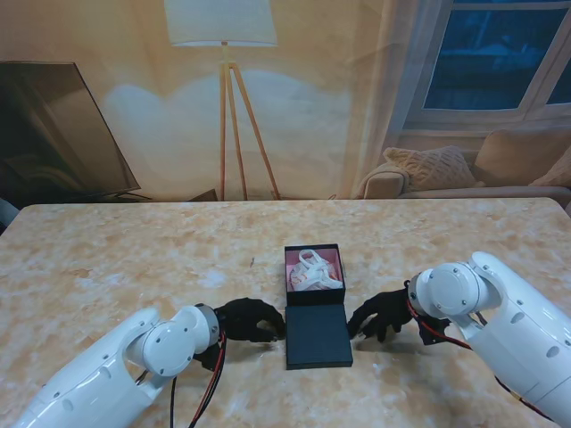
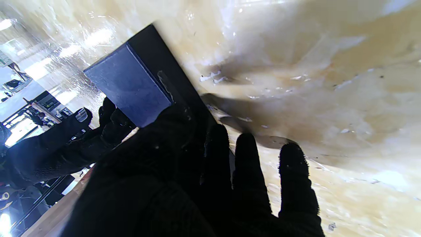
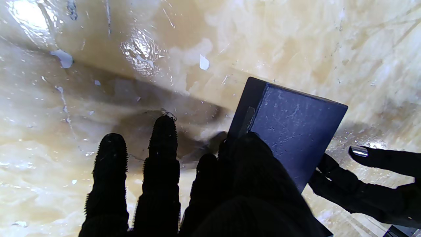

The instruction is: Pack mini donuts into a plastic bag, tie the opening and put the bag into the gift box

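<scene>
**Hands Flanked the Lid**

While the stand view showed the tied bag point(image 1: 313, 270) inside the gift box point(image 1: 314, 250), wrist views showed only the dark lid point(image 2: 128, 87) — left hand point(image 1: 252, 318) and right hand point(image 1: 384, 312) at its sides, fingers spread, grip unclear, on the surface point(image 1: 134, 259).

You've got the left hand point(image 1: 252, 319) and right hand point(image 1: 382, 313) crowding both sides of the lid point(image 1: 318, 336), box point(image 1: 313, 274) right behind it, but the table point(image 1: 134, 259) farther out is wide open.

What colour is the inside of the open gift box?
Pinkish red lining in the gift box, clearest in the stand view.
</scene>
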